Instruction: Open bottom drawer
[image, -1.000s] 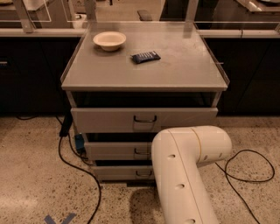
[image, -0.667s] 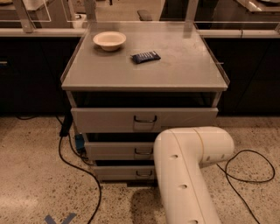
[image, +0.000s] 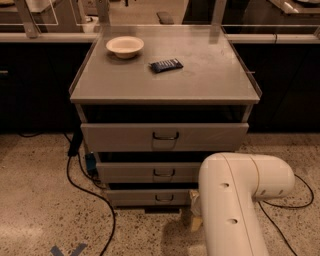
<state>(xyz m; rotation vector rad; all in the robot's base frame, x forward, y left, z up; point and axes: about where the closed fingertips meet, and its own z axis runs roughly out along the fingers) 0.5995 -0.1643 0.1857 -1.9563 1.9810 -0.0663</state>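
Your gripper (image: 195, 216) sat low, mostly hidden behind the white arm (image: 235, 200), apparently just right of the bottom drawer (image: 135, 197). It was spread wide open. The drawer's handle (image: 164, 198) lay to its left, long axis horizontal.

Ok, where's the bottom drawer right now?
In the camera view's lower centre, the bottom drawer sits just under the middle drawer; the tool is at its right end, mostly behind the white arm.
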